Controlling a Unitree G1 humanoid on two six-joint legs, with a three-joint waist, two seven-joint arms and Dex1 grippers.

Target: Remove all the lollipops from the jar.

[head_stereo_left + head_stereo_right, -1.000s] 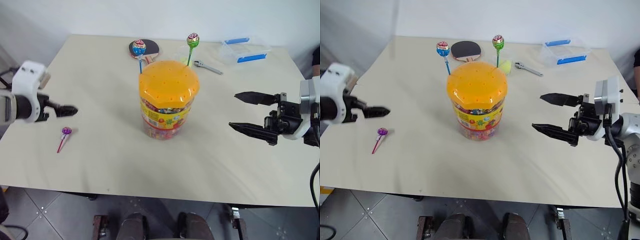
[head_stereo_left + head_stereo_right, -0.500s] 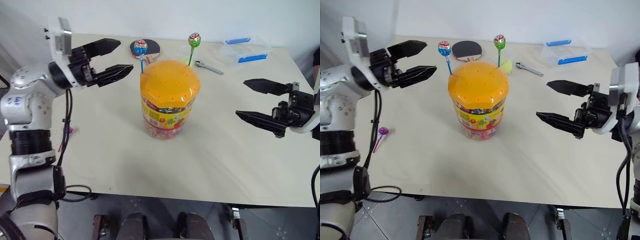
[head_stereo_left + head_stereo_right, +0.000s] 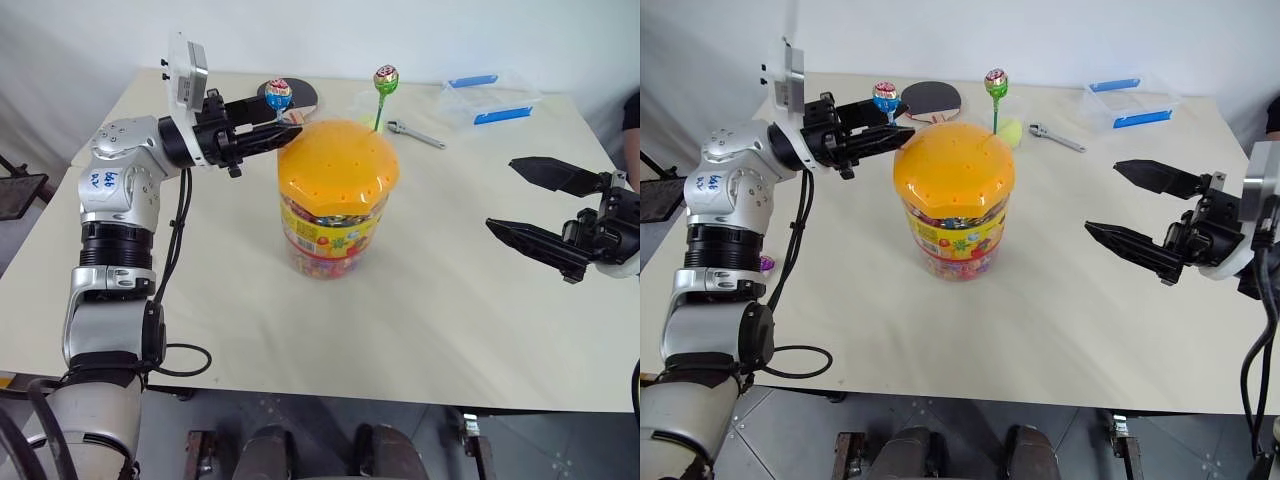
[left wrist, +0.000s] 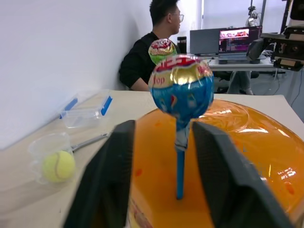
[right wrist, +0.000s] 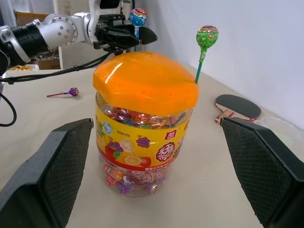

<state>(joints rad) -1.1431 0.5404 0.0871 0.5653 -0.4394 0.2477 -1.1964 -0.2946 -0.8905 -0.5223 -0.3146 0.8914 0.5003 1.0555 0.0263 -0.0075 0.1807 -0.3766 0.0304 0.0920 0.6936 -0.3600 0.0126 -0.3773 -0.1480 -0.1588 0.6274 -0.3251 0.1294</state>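
Your left claw [image 4: 156, 185] has swung up from the worktop [image 3: 420, 310] to bracket the blue lollipop [image 4: 181, 89] in the jar [image 3: 335, 200], fingers narrowed, not yet clamped. The right claw [image 3: 545, 215] waits wide open (purple already out; green [image 3: 385, 78] remains).

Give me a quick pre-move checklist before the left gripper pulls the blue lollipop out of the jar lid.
1. Blue lollipop stick between the fingers of the left gripper: ok, the stick stands in the gap.
2. Fingers clamped on the stick: not ok; a gap shows on both sides.
3. Stick seated in the orange lid of the jar: ok, upright in its hole.
4. Green lollipop clear of the pull: ok, it stands apart on the far side of the lid.
5. Right gripper out of the way: ok, open and well off to the jar's side.
6. Purple lollipop already out: ok, lying on the table.
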